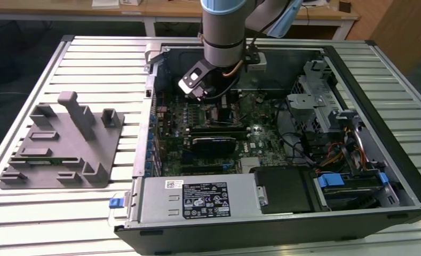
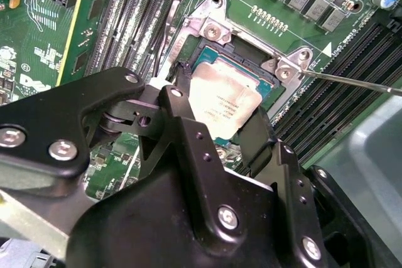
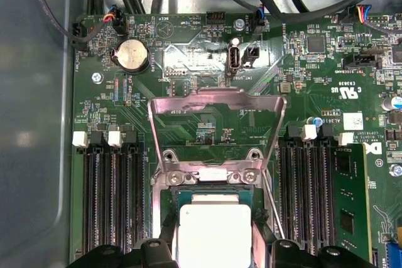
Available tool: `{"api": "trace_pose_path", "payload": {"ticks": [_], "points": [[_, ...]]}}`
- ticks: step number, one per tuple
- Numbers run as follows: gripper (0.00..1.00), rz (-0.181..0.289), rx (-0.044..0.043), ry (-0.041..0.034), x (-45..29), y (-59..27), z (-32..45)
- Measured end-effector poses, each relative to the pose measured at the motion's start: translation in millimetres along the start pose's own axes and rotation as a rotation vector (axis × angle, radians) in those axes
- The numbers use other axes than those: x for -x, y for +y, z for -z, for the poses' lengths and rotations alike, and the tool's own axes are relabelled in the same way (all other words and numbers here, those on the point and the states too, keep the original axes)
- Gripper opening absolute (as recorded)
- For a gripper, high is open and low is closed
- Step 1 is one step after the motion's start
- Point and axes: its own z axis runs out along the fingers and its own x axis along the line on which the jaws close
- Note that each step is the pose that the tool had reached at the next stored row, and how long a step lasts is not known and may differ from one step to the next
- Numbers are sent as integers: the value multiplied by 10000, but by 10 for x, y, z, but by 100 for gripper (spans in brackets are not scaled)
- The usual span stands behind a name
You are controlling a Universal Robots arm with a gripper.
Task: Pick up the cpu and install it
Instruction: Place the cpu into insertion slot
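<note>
**Exterior view.** One arm (image 1: 221, 32) is seen reaching down into one open PC case (image 1: 381, 69) on a slatted table (image 1: 89, 53). The gripper (image 1: 203, 95) is located low over the motherboard (image 1: 196, 160). One grey fixture plate (image 1: 61, 144) is noted at the exterior view's left, well apart from the case.

**Second wrist view.** Two black fingers (image 2: 179, 108) are counted. The gripper (image 2: 220, 110) is closed down to chip width, and one cpu (image 2: 223, 95) is judged clamped by two opposite edges. The cpu is placed within the open socket (image 2: 188, 34) frame; whether it is seated or just above cannot be told. Two frame screws (image 2: 213, 29) and one thin lever rod (image 2: 352, 83) are recorded.

**First wrist view.**
- The cpu (image 3: 213, 230) is seen between the fingertips of the gripper (image 3: 215, 252).
- One load plate (image 3: 213, 108) is raised open behind the cpu.
- Four white latch tabs (image 3: 78, 139) are counted, two per side of the socket.
- One coin cell (image 3: 132, 53) is noted.

**Risks (judged).**
- Socket contacts could be bent if the cpu is let go off-square, as alignment and notch orientation are not verifiable here.
- The chip could be dragged on release if one finger sticks.
- The frame or rod could be fouled by the fingers, given the tight clearance.
</note>
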Motion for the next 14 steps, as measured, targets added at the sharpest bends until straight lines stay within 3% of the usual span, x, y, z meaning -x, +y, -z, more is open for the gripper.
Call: {"api": "trace_pose_path", "payload": {"ticks": [14], "points": [[54,2,-1,-9,-1,7,-2]]}}
